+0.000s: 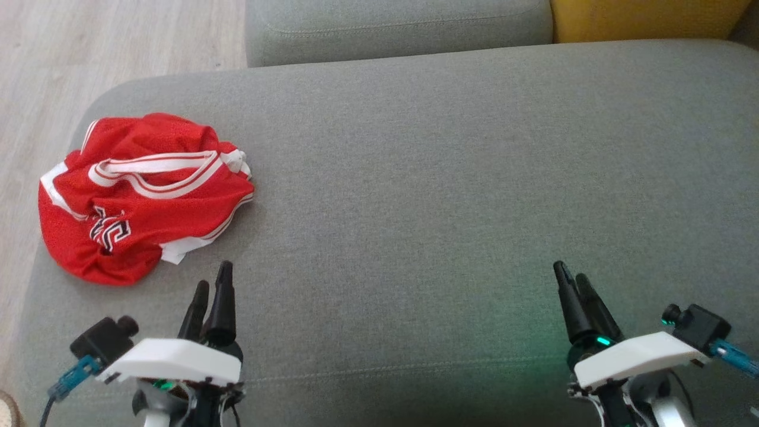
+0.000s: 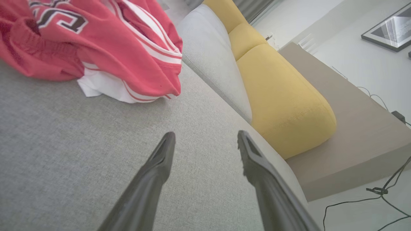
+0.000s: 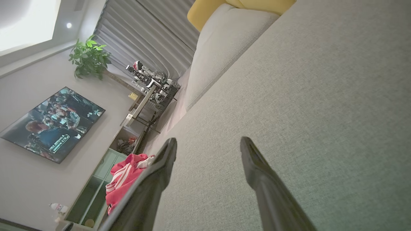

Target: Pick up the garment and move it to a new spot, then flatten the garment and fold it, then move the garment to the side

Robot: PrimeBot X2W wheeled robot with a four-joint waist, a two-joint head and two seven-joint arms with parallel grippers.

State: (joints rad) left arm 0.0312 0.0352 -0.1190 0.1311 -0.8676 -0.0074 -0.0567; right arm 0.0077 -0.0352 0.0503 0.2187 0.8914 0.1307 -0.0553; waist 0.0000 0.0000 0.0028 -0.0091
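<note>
The red garment (image 1: 142, 196) is seen bunched in a crumpled heap at the left end of the grey sofa seat (image 1: 445, 148), close to its rounded edge with the pale floor (image 1: 118, 35) beyond. Its white-striped trim and lettering are folded in on themselves, so no hem or shoulder is judged to be laid out for an easy pinch. The left gripper (image 1: 213, 276) is held low over the cushion just in front of the heap, near it but not touching. Its 2 fingers are shown spread apart with nothing between them in the left wrist view. That pose is judged to be a ready stance for the first pick, since this arm is the nearer one. The right gripper (image 1: 570, 271) is parked well apart on the other side, over bare fabric, its 2 fingers likewise parted and empty in its own wrist view. The wide bare stretch of seat between the 2 arms is taken as the likely new spot. No step is judged done yet: pick, flatten, fold and set aside are all outstanding.
</note>
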